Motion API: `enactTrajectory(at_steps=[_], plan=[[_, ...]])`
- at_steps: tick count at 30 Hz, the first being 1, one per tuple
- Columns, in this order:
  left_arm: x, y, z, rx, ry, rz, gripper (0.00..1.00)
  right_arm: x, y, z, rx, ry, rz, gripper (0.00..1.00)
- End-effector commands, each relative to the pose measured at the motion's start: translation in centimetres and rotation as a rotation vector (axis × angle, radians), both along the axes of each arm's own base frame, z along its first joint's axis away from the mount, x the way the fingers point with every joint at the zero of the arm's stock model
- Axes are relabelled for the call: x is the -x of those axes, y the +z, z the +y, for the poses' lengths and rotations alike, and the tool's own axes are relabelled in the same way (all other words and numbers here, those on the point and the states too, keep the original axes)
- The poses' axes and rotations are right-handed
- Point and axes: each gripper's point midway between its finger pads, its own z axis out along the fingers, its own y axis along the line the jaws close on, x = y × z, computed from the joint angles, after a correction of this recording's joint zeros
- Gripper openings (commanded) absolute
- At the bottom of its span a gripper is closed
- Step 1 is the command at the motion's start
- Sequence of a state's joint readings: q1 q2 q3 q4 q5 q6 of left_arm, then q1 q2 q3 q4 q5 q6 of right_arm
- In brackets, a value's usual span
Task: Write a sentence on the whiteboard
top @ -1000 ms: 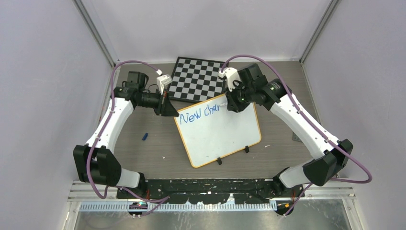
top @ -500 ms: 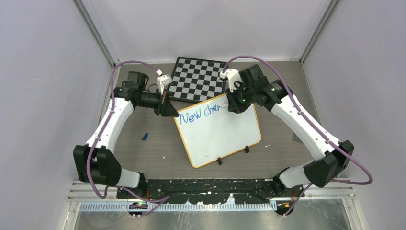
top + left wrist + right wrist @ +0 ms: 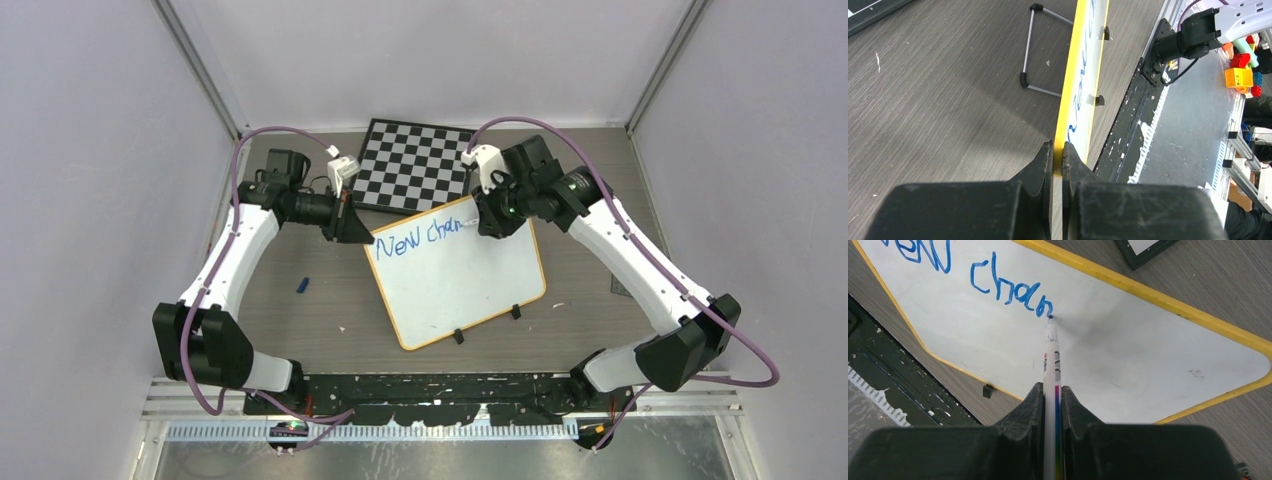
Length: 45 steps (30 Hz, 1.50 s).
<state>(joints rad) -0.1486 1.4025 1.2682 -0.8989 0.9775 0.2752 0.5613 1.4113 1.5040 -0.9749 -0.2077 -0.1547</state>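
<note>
A: Right end effector (image 3: 1052,390), state?

B: Fingers pressed onto a white marker (image 3: 1050,355), clamped at its barrel. The tip touches the whiteboard (image 3: 1128,355) at the tail of the last blue letter.

A: Left end effector (image 3: 1058,150)?

B: Pinching the board's yellow-orange rim at the far-left corner, one finger on each face.

A: Board appearance?

B: Flat white rectangle with a thin orange rim and rounded corners. Two small black clips (image 3: 458,336) sit on the near edge. Blue handwriting along the far edge reads "New chan". A faint smudge shows near the right corner in the right wrist view.

A: Position?

B: Mid-desk (image 3: 320,310), rotated so its corners point off-axis. The far corner is just beside the chessboard (image 3: 415,165); I cannot tell if they overlap. A thin wire stand (image 3: 1030,50) shows behind it in the left wrist view.

A: Anything else?

B: A small blue piece (image 3: 302,284) lies on the desk, left of the board and apart from it.
</note>
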Motion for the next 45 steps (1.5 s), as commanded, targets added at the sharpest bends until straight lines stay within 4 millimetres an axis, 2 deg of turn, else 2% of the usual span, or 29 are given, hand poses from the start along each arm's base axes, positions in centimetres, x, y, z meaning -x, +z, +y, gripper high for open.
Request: enactTrajectory(at_steps=[1,8,19,24,31,41,45], plan=[[0.3,-1.3,-0.5,-0.048,-0.035,0.004,0.0,-0.6,4.2,-0.5,-0.074,-0.034,-0.097,0.0],[0.3,-1.2,-0.5,-0.048,-0.034,-0.001,0.0,-1.3,4.1,-1.0,-0.07,-0.056,-0.101,0.0],[0.3,-1.3,-0.4,-0.051,-0.033,-0.002,0.0,-2.4,3.6,-0.5,-0.075,-0.063,-0.105,0.0],[0.4,-1.3,-0.4,-0.053,-0.033,-0.003,0.0,-2.1,3.4,0.1,-0.09,-0.044,-0.083,0.0],[0.3,-1.4,-0.4,-0.055,-0.032,0.002,0.0,-1.4,1.9,0.3,-0.079,-0.025,-0.038,0.0],[0.2,-1.5,-0.4,-0.056,-0.033,0.004,0.0,-0.5,0.9,-0.8,-0.033,-0.016,-0.031,0.0],[0.2,-1.4,-0.4,-0.054,-0.033,0.004,0.0,-0.7,1.2,-1.6,-0.01,-0.032,-0.058,0.0]])
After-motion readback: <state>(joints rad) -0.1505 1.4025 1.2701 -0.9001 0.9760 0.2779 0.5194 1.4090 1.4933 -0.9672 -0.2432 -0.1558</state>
